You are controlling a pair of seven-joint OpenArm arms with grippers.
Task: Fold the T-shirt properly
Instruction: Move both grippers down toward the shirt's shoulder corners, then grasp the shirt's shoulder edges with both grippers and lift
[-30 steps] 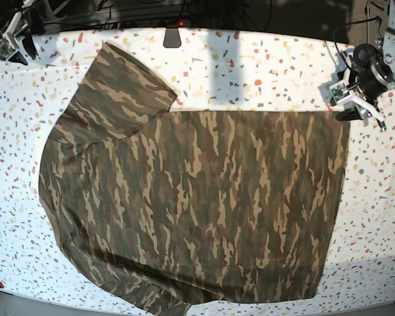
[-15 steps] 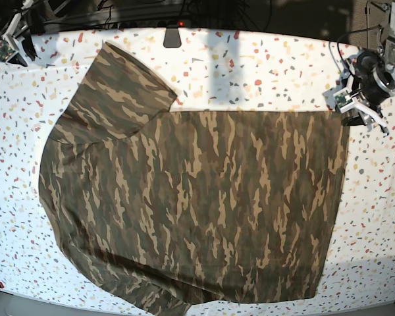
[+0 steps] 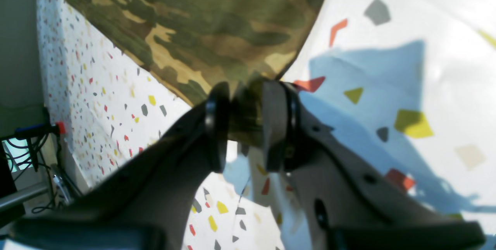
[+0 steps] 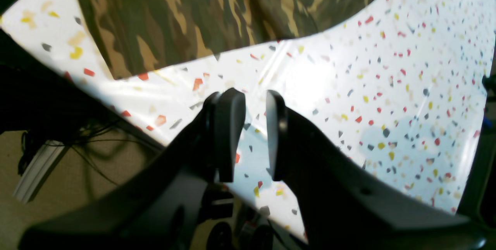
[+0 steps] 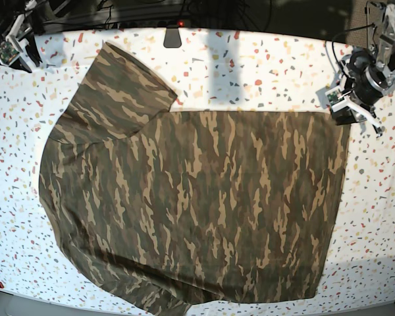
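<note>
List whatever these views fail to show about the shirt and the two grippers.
- T-shirt, base view: the lower edge near the left corner is cut off by the frame; neck opening not visible.
- Left gripper, left wrist view: its fingers are closing on a shirt corner, but how much cloth lies between them is hidden.
- Right gripper, base view: only partly in frame at the top left corner, too small to read; the right wrist view shows it holding nothing.

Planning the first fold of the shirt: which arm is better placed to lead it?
The left. Its hand is already closing on the T-shirt at a corner of its hem, while the right hand hangs empty over bare table, off the cloth.
</note>
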